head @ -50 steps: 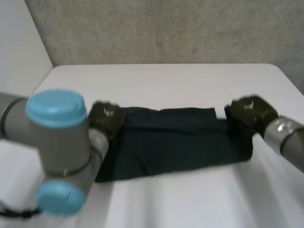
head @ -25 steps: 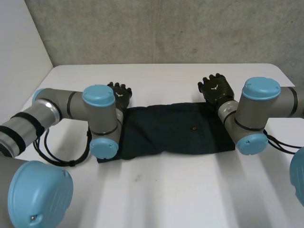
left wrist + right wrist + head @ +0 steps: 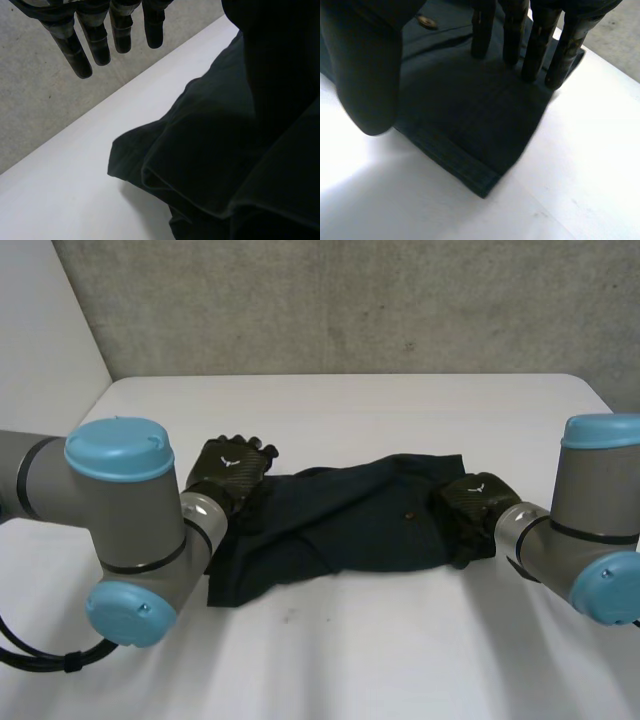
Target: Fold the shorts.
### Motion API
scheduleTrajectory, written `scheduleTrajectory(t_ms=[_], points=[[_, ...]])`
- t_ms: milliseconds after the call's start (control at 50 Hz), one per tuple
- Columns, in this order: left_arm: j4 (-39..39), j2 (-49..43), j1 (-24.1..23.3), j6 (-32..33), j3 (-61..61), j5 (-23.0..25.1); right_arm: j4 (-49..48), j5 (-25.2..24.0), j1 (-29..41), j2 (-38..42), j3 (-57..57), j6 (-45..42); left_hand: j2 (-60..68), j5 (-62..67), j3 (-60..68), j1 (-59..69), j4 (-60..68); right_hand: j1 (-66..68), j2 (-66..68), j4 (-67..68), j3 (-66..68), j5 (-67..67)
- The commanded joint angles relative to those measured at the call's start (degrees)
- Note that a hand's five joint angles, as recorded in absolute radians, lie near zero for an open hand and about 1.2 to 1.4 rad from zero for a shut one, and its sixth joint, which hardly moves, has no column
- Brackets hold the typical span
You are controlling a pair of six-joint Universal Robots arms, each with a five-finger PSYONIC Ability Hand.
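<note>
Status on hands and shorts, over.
Left hand open at left end of shorts. Right hand open, fingers over right end. Shorts rumpled, lying across table. Nothing in the way.

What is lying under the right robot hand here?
The end of the dark navy fabric shorts, hem corner on the white table. The right robot hand has straight fingers over the cloth. The table beneath that cloth is covered.
</note>
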Motion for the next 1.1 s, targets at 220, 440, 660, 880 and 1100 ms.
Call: scheduleTrajectory(t_ms=[220, 440, 660, 880, 1100], points=[[0.7, -3.4, 1.6, 1.7, 6.3, 0.4, -4.2, 2.3, -2.1, -0.5, 3.3, -2.3, 13.7, 12.0, 13.2, 14.1, 13.5, 11.3, 9.0, 8.8, 8.6, 8.6], [-6.7, 0.6, 4.1, 0.7, 8.9, 0.4, -5.5, 1.4, -2.0, -2.8, 5.2, -2.3, 14.0, 12.4, 13.5, 14.4, 13.9, 10.9, 8.7, 8.4, 8.2, 8.3], [-14.5, -0.7, 4.2, -0.8, 10.3, 3.6, -5.6, 1.2, -1.9, -3.4, 5.8, -2.4, 13.2, 11.5, 12.7, 13.6, 13.0, 10.6, 8.3, 8.1, 7.9, 7.9], [-17.2, -15.9, 5.3, 0.7, 23.8, 2.9, -5.6, 1.1, -1.7, -3.8, 6.4, -2.4, 19.6, 17.9, 19.1, 19.9, 19.4, 10.9, 8.7, 8.4, 8.2, 8.3], [-23.0, -25.1, 7.3, 2.1, 40.8, 2.8, -5.6, -0.3, -2.1, -6.8, 9.4, -2.4, 68.5, 66.9, 68.0, 68.9, 68.3, 11.3, 9.0, 8.8, 8.6, 8.6]])
